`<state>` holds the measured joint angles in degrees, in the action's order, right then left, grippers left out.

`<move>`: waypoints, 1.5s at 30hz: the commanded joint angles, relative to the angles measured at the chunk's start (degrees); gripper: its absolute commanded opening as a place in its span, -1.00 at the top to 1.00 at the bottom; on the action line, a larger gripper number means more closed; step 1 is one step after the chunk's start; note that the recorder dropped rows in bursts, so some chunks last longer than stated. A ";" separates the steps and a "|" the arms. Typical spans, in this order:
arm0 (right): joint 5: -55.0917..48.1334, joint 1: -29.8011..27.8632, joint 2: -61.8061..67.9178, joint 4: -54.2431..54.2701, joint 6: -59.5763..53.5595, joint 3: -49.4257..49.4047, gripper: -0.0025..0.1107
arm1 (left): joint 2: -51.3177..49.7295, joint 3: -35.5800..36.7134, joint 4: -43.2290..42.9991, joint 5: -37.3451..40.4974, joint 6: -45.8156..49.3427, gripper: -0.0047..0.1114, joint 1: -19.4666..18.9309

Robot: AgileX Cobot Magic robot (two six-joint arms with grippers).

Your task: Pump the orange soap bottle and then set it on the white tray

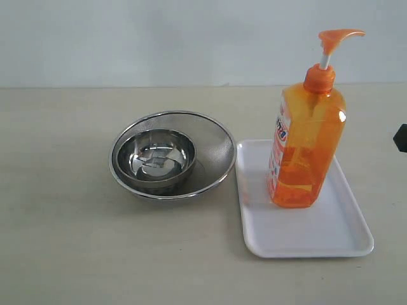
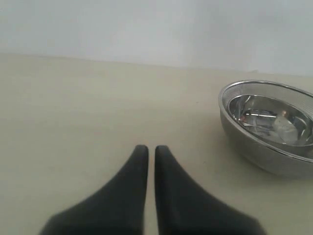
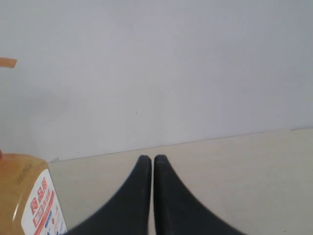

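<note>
The orange soap bottle (image 1: pixel 306 147) stands upright on the white tray (image 1: pixel 331 232), its pump head (image 1: pixel 338 37) raised and its label facing left. In the right wrist view the bottle's shoulder and label (image 3: pixel 27 198) show at the frame's edge, apart from my right gripper (image 3: pixel 148 159), which is shut with nothing between its fingers. A dark bit of that arm (image 1: pixel 400 137) shows at the right edge of the exterior view. My left gripper (image 2: pixel 148 149) is shut and empty over bare table, away from the bottle; it is out of the exterior view.
A round steel mesh bowl (image 1: pixel 216 149) with a smaller steel bowl (image 1: pixel 156 155) inside sits just left of the tray; it also shows in the left wrist view as the mesh bowl (image 2: pixel 271 125). The beige table ends at a pale wall behind.
</note>
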<state>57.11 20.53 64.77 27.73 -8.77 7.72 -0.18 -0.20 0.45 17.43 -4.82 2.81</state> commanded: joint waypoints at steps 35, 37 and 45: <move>-55.44 -9.44 -55.84 7.10 -22.62 -0.40 0.96 | 0.18 0.20 0.63 0.00 0.18 0.84 -0.19; -58.40 -13.84 -63.69 7.63 -21.93 -1.12 0.96 | 0.18 0.20 0.63 0.00 0.18 0.84 -0.19; -58.55 -16.62 -64.03 7.63 -22.39 -2.42 0.96 | 0.18 0.20 0.63 0.02 0.20 0.84 -0.19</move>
<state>-1.52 4.03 0.51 35.18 -30.47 5.73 -0.18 -0.20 0.45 17.65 -4.82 2.81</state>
